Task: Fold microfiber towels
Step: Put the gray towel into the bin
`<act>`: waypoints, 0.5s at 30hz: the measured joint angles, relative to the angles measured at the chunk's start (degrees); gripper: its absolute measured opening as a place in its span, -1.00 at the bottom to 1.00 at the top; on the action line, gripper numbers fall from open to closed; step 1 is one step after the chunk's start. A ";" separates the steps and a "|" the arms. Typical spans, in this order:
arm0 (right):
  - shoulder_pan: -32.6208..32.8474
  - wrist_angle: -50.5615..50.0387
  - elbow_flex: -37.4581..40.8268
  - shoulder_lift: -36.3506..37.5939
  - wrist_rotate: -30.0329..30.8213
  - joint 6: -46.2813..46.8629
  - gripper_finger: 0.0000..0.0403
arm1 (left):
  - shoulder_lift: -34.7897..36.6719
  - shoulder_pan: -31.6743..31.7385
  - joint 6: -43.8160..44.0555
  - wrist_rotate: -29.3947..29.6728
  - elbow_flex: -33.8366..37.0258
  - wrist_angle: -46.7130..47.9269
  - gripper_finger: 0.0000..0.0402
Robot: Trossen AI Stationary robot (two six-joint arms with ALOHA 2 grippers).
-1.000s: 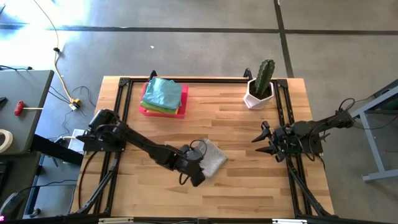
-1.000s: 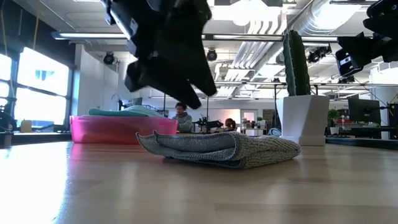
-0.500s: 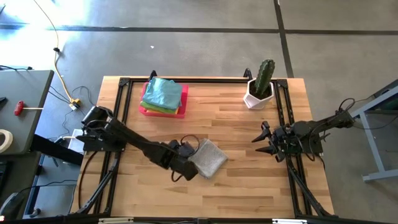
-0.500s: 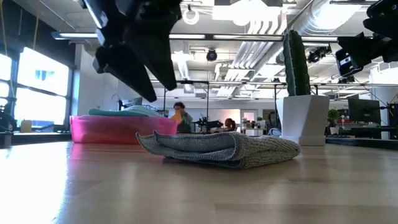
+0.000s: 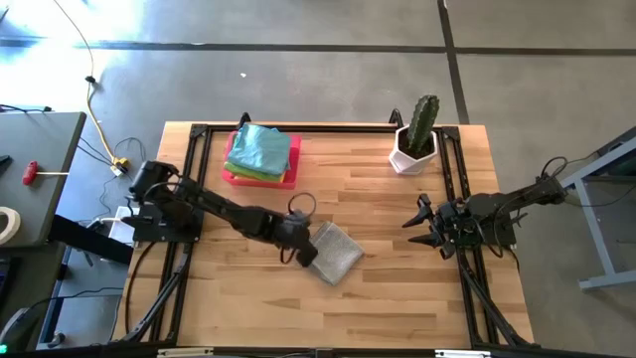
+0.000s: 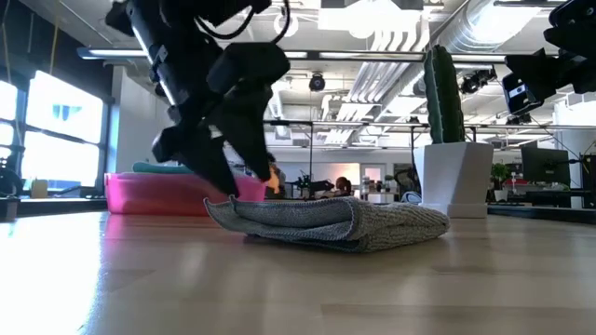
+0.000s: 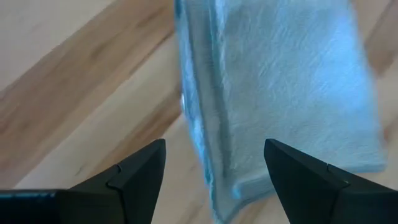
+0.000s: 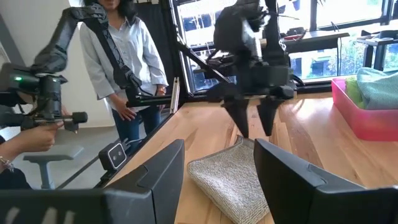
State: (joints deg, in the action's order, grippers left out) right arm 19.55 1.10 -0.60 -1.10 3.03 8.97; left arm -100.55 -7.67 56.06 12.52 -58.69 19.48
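A grey microfiber towel lies folded on the wood near the table's middle; it also shows in the low view and the left wrist view. My left gripper is open and points down over the towel's left edge. In the left wrist view one finger stands over bare wood and one over the towel. The other towels, light blue on top, lie stacked in the pink tray at the far left. My right gripper waits open at the right, well away from the towel. My left gripper comes at the towel's left folded edge from above, pointing down, with its open fingers astride that edge. One fingertip is just above the cloth. I cannot tell whether it touches. The towel lies flat on the table.
A cactus in a white pot stands at the far right corner. A black frame rail runs along the table's edges. A person stands beyond the table's near edge. Bare wood lies between the towel and my right gripper.
My left gripper has gone from the towel's near corner toward the table's left, then toward the far edge, and has come down to the towel's left edge, turning as it went. The towel has stayed where it was.
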 joint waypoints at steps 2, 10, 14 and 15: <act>-0.01 0.00 0.00 0.00 0.00 0.00 -0.08 | 0.70 1.55 0.00 -1.79 2.38 -6.71 0.32; -0.01 0.00 0.00 -0.61 0.00 0.00 -0.08 | 0.96 5.59 3.87 -9.15 12.34 -25.71 0.32; -0.01 0.00 0.00 -0.95 0.00 0.00 -0.08 | 0.62 5.79 5.30 -9.74 13.86 -30.83 0.32; 0.00 0.00 0.00 -1.10 0.02 0.00 -0.08 | 0.22 5.67 5.35 -9.74 13.86 -31.25 0.32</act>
State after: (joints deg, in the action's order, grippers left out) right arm 19.55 1.10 -0.60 -2.20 3.05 8.97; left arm -100.34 -2.00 61.41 2.79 -44.83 -11.77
